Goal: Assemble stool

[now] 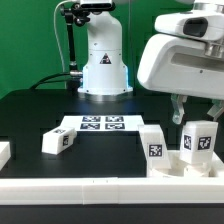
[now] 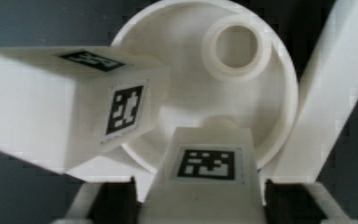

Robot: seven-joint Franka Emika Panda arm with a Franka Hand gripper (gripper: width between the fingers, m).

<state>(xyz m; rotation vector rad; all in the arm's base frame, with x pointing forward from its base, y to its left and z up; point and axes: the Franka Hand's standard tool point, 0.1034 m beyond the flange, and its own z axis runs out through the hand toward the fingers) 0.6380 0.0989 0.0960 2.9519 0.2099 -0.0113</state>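
Black bench, robot base behind: fingers closed on an upright white blocky tagged leg on the thick round white plastic seat; second leg beside it, third leg lying loose. Leg-fitting apparently underway; the next move calls for a square grip.

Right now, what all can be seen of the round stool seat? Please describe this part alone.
The seat is a thick round white disc, smooth plastic by its look, with a raised rim and one open round socket showing. It lies flat on the black table at the exterior view's right, close behind the white front rail. One tagged leg stands upright on it, under the end effector. A second leg stands at its edge, contact unclear.
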